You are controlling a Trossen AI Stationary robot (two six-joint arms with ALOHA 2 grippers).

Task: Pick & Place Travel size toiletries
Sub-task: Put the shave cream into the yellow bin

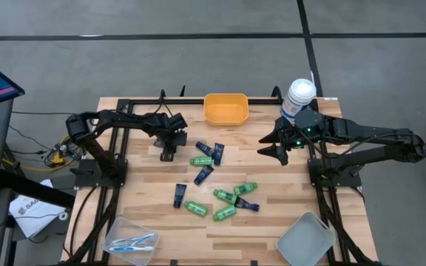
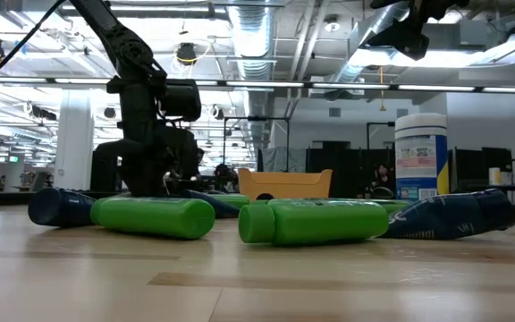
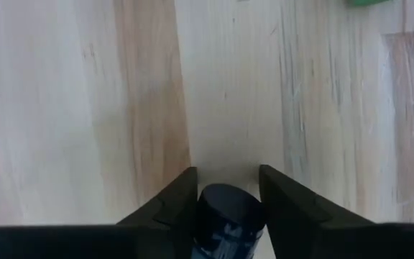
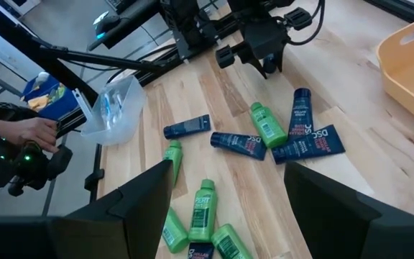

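Left gripper (image 1: 166, 150) lowered to the table, fingers (image 3: 171, 205) clamped either side of a navy tube (image 3: 225, 219), dark rounded end showing between them. Right gripper (image 1: 278, 148) raised above the boards, jaws spread, nothing held. Toward the right gripper from the left one: five green bottles (image 1: 201, 161) and five more navy tubes (image 1: 217, 154), loosely scattered. Toothbrushes lie in the clear bin (image 1: 130, 241).

Right tool (image 4: 228, 208) with fingers spread over wooden bench (image 4: 379, 165), green bottles (image 4: 203, 212) and navy tubes (image 4: 239, 142) scattered below, clear tub (image 4: 113, 108) near the edge, yellow bin (image 4: 412, 61) at one side, left tool (image 4: 261, 54) opposite, a person's hand (image 4: 31, 131) beyond.
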